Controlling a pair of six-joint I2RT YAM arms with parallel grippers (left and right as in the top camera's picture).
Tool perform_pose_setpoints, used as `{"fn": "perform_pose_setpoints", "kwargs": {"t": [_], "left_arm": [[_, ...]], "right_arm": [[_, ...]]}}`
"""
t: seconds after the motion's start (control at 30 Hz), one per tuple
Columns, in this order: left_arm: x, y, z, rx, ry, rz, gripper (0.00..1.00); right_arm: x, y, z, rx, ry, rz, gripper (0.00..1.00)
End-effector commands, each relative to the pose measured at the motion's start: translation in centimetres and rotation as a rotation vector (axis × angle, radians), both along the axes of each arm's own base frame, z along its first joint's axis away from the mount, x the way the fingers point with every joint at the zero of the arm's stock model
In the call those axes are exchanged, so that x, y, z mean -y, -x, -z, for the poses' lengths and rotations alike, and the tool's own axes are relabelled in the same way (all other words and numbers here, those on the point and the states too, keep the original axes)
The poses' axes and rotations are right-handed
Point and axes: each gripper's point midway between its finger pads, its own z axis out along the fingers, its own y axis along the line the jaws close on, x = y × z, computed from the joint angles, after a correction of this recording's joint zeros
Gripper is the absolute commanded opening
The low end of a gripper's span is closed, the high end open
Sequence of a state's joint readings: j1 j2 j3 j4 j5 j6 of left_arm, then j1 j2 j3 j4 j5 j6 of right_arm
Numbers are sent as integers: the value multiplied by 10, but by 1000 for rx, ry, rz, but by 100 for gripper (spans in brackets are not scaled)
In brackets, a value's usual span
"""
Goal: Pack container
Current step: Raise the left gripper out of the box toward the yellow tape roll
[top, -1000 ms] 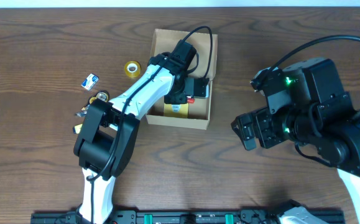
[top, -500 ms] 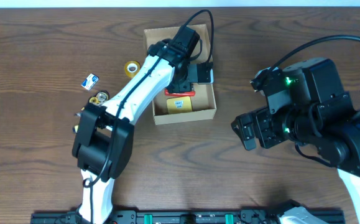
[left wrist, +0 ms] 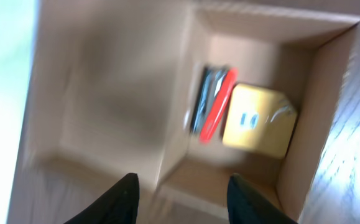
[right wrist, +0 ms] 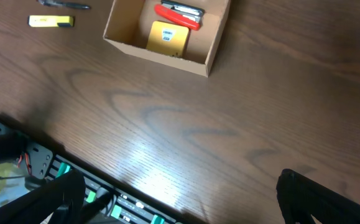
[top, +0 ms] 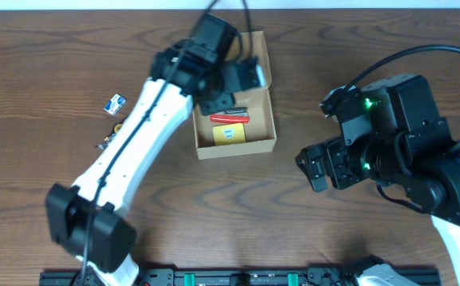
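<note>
1. Overhead view: the container (top: 236, 149) is seen open near the middle of the bench (top: 39, 199), with its lid flap (top: 256, 57) folded back on the far side. A yellow pad (top: 228, 133) and a red tool (top: 230, 117) are already lodged inside, side by side. The left arm is stretched across the box's far-left corner and the left claw (top: 226, 99) is raised high over the hinge side, probably so that the flap can be worked or the box steadied. The right claw (top: 313, 168) is held well apart to the right, apparently to keep clear. A small blue-and-white item (top: 116, 103) lies unpacked beyond the left arm, so the packing is judged unfinished.
2. Left wrist view: the picture is blurred. The left claw (left wrist: 183, 186) is shown with its fingers (left wrist: 129, 193) partly apart, and nothing is seen pinched between them. Beyond them lie the flap (left wrist: 105, 93) and the container (left wrist: 316, 124), with the pad (left wrist: 257, 121) touching the red tool (left wrist: 217, 112).
3. Right wrist view: the right claw (right wrist: 180, 183) is spread wide and empty, high above bare bench (right wrist: 198, 124). The container (right wrist: 155, 53) is seen far off, with a yellow marker (right wrist: 51, 21) lying outside it, near its left wall
</note>
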State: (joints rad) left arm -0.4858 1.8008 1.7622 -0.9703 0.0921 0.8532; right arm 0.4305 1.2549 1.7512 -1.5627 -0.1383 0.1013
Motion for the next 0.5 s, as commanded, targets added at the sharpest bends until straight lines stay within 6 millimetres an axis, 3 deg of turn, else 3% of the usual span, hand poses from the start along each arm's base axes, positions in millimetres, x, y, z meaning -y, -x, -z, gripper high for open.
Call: {"fn": "perform_pose_setpoints", "kwargs": {"t": [0.0, 0.13, 0.47], "left_arm": [[-38, -12, -28, 38, 48, -263, 47], [-72, -17, -38, 20, 123, -476, 45], [-142, -27, -35, -48, 251, -916, 42]], "right_arm": [[2, -1, 0, 5, 8, -4, 99], [2, -1, 0, 5, 8, -4, 99], [2, -1, 0, 5, 8, -4, 99]]}}
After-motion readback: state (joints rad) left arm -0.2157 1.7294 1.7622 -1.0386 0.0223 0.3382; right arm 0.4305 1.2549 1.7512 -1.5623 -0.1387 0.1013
